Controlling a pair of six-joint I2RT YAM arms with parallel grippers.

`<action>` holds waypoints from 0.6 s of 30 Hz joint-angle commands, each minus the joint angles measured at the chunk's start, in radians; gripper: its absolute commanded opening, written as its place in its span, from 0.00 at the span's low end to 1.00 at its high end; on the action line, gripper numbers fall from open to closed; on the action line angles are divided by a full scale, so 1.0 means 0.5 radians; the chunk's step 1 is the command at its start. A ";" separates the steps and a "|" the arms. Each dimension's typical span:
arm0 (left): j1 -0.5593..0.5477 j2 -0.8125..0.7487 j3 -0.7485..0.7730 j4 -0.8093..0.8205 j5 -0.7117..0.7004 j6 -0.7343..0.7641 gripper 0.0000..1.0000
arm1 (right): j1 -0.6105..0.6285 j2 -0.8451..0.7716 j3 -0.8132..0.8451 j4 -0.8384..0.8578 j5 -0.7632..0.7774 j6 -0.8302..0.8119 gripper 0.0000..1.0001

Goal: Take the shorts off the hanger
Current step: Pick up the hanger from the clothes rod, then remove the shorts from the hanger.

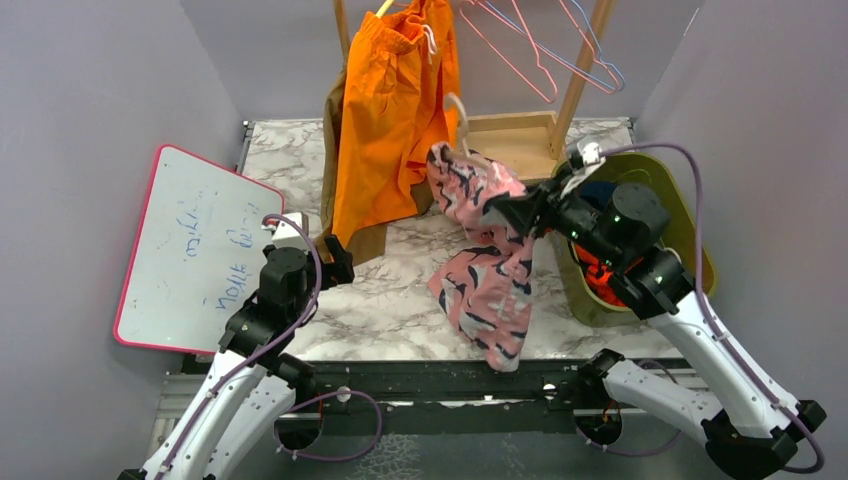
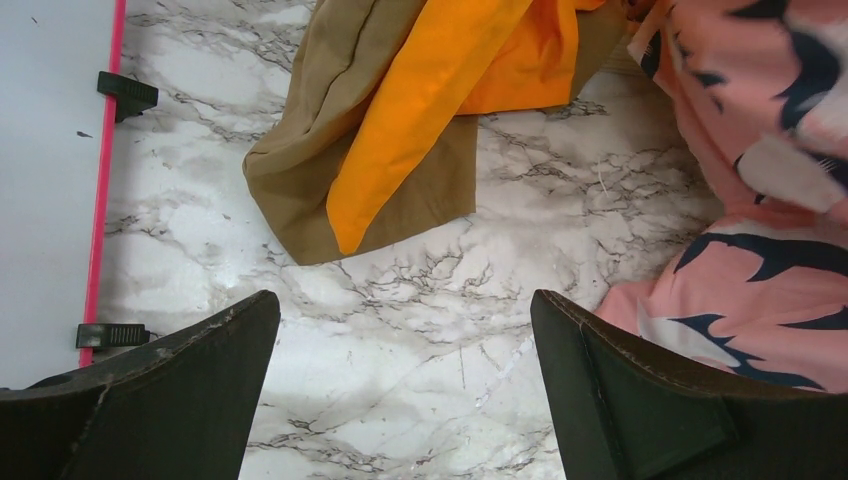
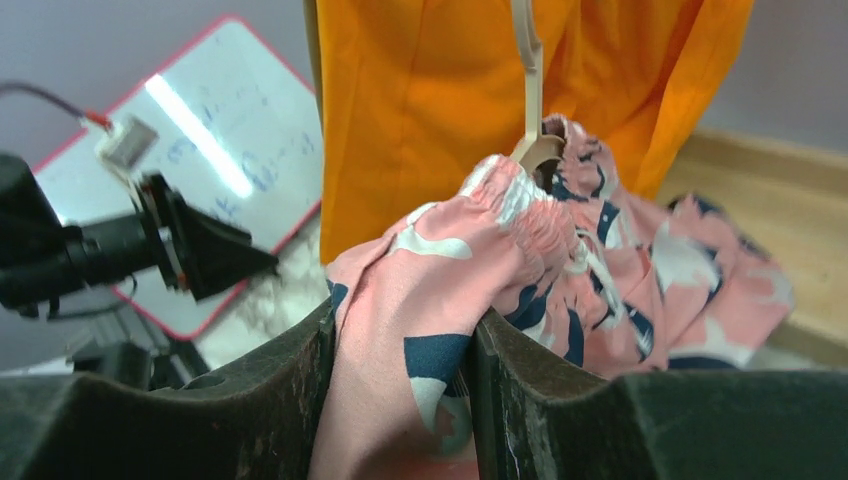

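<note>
R fingers (image 3: 250, 400) are clamped on the pink shorts (image 1: 485, 270) just under the waistband, w/ fabric bunched between them. The cream hanger (image 3: 530, 95) sits inside that waistband, so this pair isn't off yet. Its legs drape down onto the table (image 1: 390, 300) near the front edge.

L fingers (image 2: 640, 400) are spread wide, holding nothing, hovering over bare marble near the hem of the tan-brown shorts (image 2: 300, 170). The orange shorts (image 1: 385, 110) hang on the wooden rack (image 1: 583, 60) w/ the tan pair behind. Both look untouched.

The green bin (image 1: 688, 205) at right holds red-orange cloth (image 1: 600, 278) and what looks like navy (image 1: 600, 190), prob. pairs already done. Wire hangers (image 1: 530, 55) on the rack are bare.

My read is approx halfway: a couple binned, pink mid-removal, two to go. The pink waistband needs working off the hanger first.
</note>
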 commanded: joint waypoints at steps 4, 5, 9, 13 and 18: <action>0.011 -0.032 -0.006 0.064 0.039 0.010 0.99 | 0.011 -0.156 -0.705 0.255 -0.667 0.356 0.01; 0.011 -0.035 -0.006 0.064 0.042 0.010 0.99 | 0.011 -0.142 -0.798 0.328 -0.741 0.425 0.01; 0.012 -0.074 -0.006 0.077 0.069 0.010 0.99 | 0.011 -0.023 -1.051 0.549 -0.979 0.588 0.01; 0.013 -0.126 -0.022 0.120 0.155 0.024 0.99 | 0.010 0.082 -1.110 0.669 -1.098 0.612 0.01; 0.011 -0.183 -0.077 0.265 0.381 0.028 0.99 | 0.011 0.184 -1.083 0.713 -1.286 0.593 0.01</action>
